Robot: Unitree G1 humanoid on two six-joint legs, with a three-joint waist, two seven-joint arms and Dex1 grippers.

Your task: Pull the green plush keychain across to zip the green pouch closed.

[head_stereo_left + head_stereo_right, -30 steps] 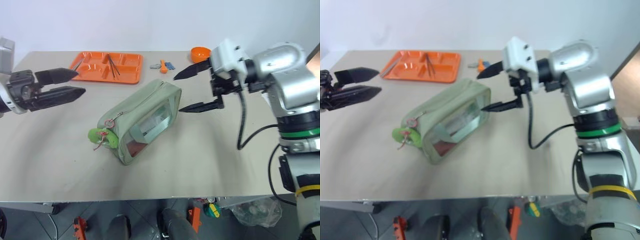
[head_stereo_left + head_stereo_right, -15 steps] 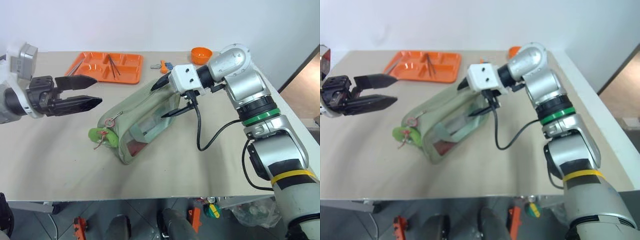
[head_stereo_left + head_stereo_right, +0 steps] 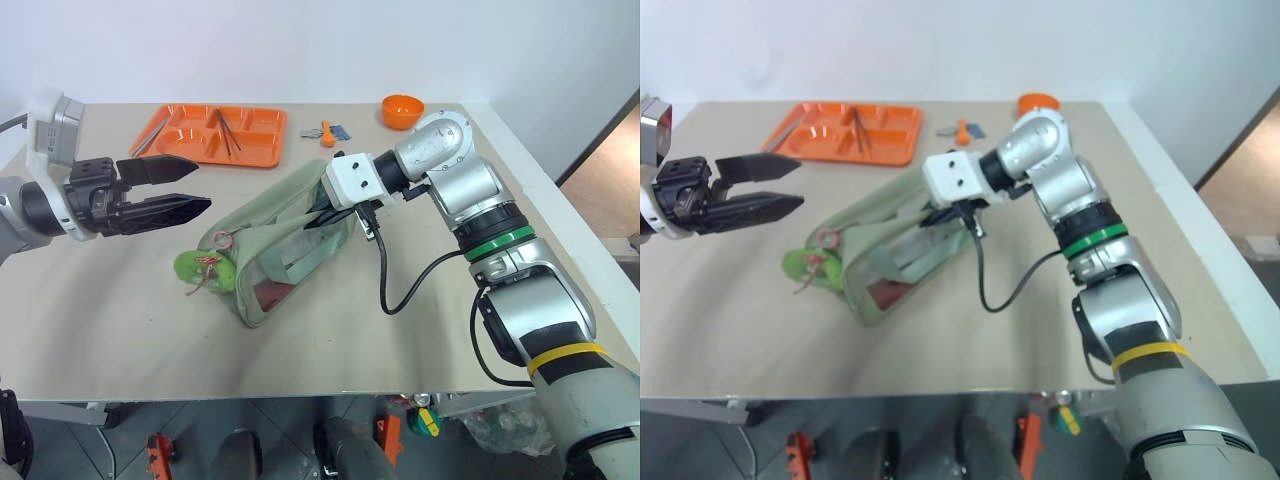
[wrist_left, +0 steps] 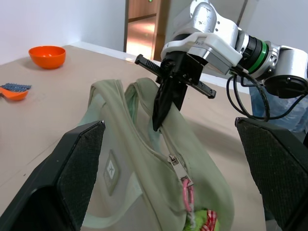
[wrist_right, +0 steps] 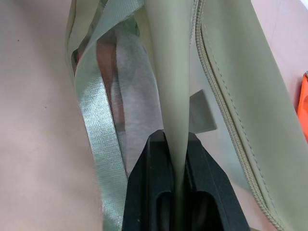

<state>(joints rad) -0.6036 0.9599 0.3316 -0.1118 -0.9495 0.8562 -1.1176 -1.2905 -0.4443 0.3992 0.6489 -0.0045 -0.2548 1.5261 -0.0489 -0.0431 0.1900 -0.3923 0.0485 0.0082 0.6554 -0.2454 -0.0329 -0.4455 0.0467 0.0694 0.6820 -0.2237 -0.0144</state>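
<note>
Left eye view showed the green pouch (image 3: pixel 280 250) lying on its side near the middle of the table (image 3: pixel 120 320), its clear window facing the near edge and its top edge pulled up at the far end. At the pouch's other end, toward the robot's left, the green plush keychain (image 3: pixel 195 268) rested on the tabletop, hanging from the zipper pull by a reddish string and a metal ring. The right gripper (image 3: pixel 322 212) pointed down into the raised end of the pouch with its two black fingers pinched tight on a fold of the pale fabric beside the zipper track; from the right wrist camera the cloth could be seen squeezed between the fingers (image 5: pixel 149 192). The left gripper (image 3: pixel 185 185) hovered level above the table, to the left of the pouch and apart from it, jaws spread wide and holding nothing, aimed toward the keychain end. Behind the pouch sat an orange tray (image 3: pixel 215 135) with a few utensils in it, and an orange bowl (image 3: pixel 402 108) stood near the far right corner.
</note>
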